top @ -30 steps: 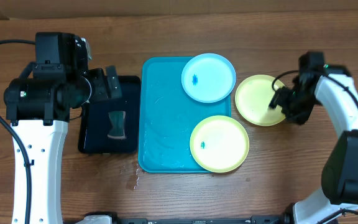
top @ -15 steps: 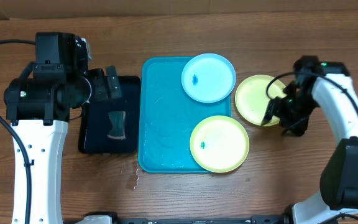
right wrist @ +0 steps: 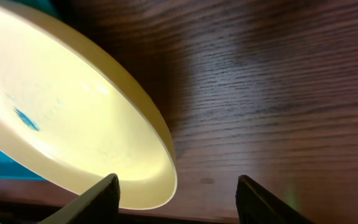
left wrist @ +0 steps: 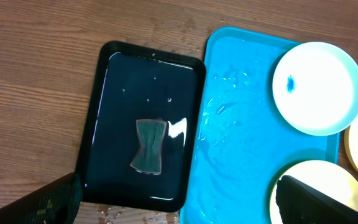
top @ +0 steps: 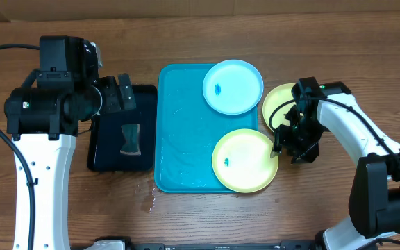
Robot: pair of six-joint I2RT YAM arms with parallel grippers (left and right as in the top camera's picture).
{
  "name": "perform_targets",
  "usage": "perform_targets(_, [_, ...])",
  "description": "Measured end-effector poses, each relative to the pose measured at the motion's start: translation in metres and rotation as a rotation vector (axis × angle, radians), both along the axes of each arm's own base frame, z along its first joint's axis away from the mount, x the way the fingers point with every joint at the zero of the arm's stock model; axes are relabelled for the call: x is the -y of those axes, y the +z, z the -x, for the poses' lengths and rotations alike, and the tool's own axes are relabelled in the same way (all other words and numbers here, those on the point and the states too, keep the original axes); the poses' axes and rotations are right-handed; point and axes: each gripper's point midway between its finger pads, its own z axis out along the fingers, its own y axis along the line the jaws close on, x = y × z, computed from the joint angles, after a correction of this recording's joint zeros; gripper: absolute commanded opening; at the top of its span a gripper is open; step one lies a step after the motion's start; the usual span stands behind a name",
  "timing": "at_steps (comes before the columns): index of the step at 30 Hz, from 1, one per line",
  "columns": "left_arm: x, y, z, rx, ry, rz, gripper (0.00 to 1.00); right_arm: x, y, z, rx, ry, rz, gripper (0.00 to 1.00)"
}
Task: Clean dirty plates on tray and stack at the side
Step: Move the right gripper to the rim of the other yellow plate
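Overhead view of a wooden bench (top: 186,35) w/ two robot arms. At centre is the tray (top: 186,139): turquoise, rounded corners, raised rim, floor wet-looking. Just L of it, w/ no wood btwn, is a smaller black tray (top: 103,156) holding a grey-green sponge (top: 130,139).

The light blue plate (top: 232,86) sits at the tray's far R corner, overlapping the rim. It has a pale centre and a small blue smudge. A yellow-green plate (top: 245,160) sits at the tray's near R corner, its edge out past the tray's R rim, w/ a blue smudge L of centre. A second yellow-green plate (top: 276,104) lies on the bench just R of the tray, close to both others and partly hidden by the R gripper's body.

R gripper (top: 281,146) is low at the near-corner plate's R edge. In its wrist view the fingers (right wrist: 92,199) stand apart, released. The plate's rim sits in the gap close to one finger, bare wood fills the rest, and nothing is held. L gripper (top: 120,92) hangs over the black tray's far edge, fingers spread wide, holding nothing.

Room to move: wood shows along the bench's far edge and along the near edge R of the tray. A few water drops (top: 148,198) lie on the bench by the tray's near L corner.
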Motion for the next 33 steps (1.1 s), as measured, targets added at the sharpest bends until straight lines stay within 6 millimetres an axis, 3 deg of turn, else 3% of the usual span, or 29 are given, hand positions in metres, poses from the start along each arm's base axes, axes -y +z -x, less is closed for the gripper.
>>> perform_targets(5, [0.000, 0.000, 0.000, 0.000, 0.000, 0.000, 1.00, 0.000, -0.009, 0.004, -0.005, -0.013, 0.005, 0.57])
perform_targets(10, [0.000, 0.000, 0.000, 0.000, 0.000, 0.000, 1.00, 0.000, -0.015, 0.011, -0.024, -0.023, 0.003, 0.29])
perform_targets(33, [0.000, 0.000, 0.000, 0.000, 0.000, 0.000, 1.00, -0.004, -0.018, 0.002, 0.012, -0.028, -0.014, 0.28])
